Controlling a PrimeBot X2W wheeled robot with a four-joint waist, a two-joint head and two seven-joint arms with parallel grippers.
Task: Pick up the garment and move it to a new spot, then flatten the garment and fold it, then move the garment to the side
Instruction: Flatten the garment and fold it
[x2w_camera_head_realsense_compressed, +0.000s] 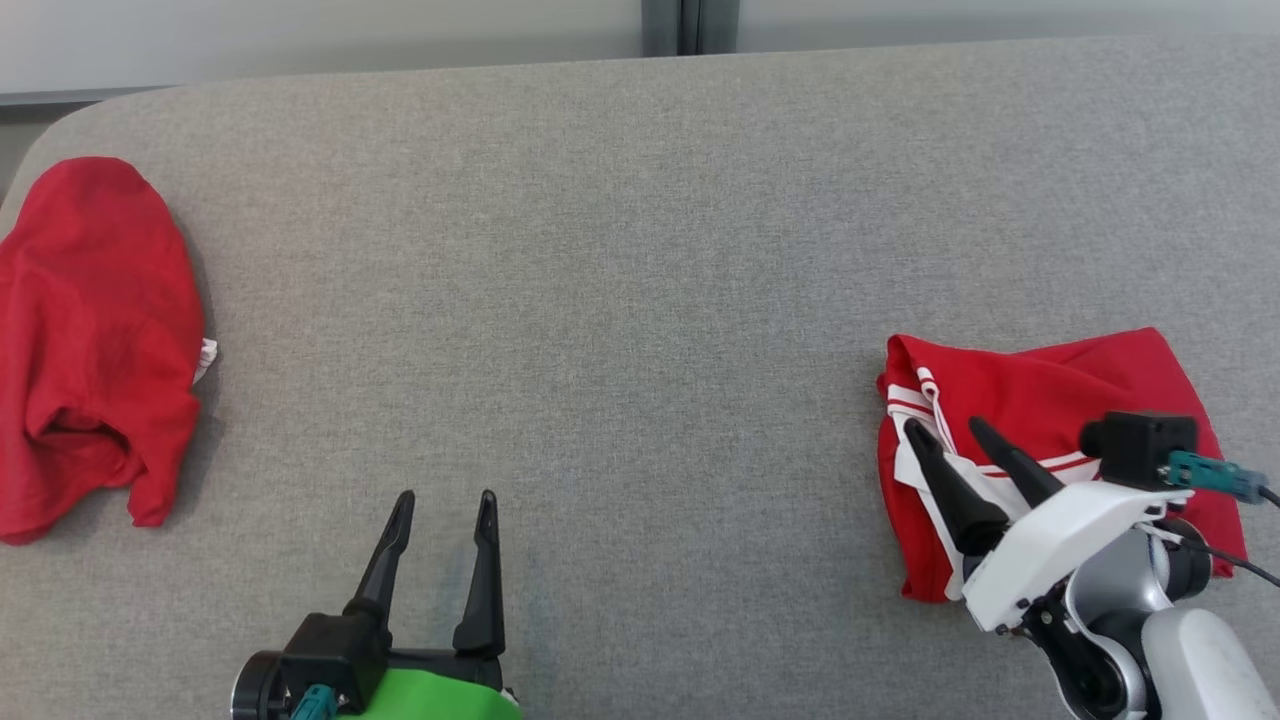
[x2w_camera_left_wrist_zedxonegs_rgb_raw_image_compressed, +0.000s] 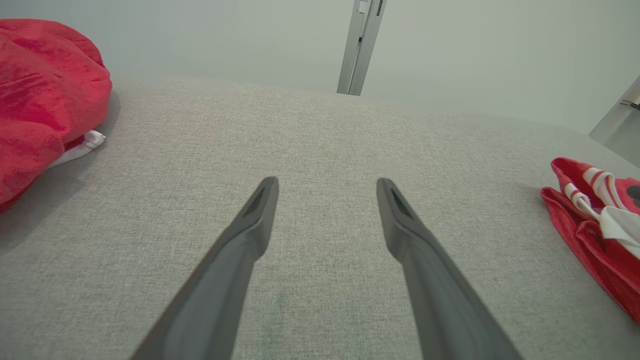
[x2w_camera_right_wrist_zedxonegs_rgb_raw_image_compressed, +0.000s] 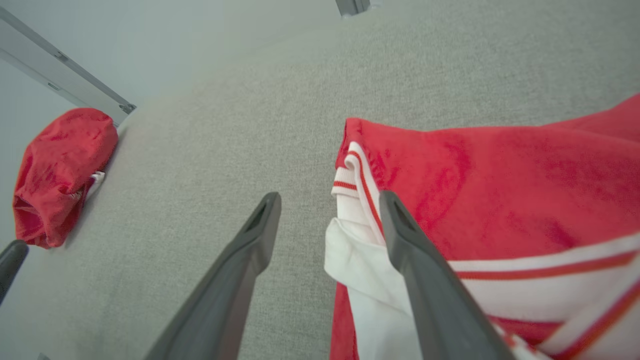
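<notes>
A folded red garment (x2w_camera_head_realsense_compressed: 1050, 390) with white and red striped trim lies at the right of the grey surface; it also appears in the left wrist view (x2w_camera_left_wrist_zedxonegs_rgb_raw_image_compressed: 595, 240) and the right wrist view (x2w_camera_right_wrist_zedxonegs_rgb_raw_image_compressed: 500, 190). My right gripper (x2w_camera_head_realsense_compressed: 942, 428) is open just above the garment's left edge, with one finger over the white trim and the other over red fabric. Nothing is held between its fingers. My left gripper (x2w_camera_head_realsense_compressed: 446, 497) stands open over bare surface near the front middle (x2w_camera_left_wrist_zedxonegs_rgb_raw_image_compressed: 326, 181), well apart from the garment.
A second red garment (x2w_camera_head_realsense_compressed: 90, 340) lies crumpled at the far left edge (x2w_camera_left_wrist_zedxonegs_rgb_raw_image_compressed: 40, 90) (x2w_camera_right_wrist_zedxonegs_rgb_raw_image_compressed: 60, 170). The grey padded surface (x2w_camera_head_realsense_compressed: 640, 250) stretches wide between the two garments. A pale wall with a metal strip (x2w_camera_left_wrist_zedxonegs_rgb_raw_image_compressed: 360, 45) stands behind.
</notes>
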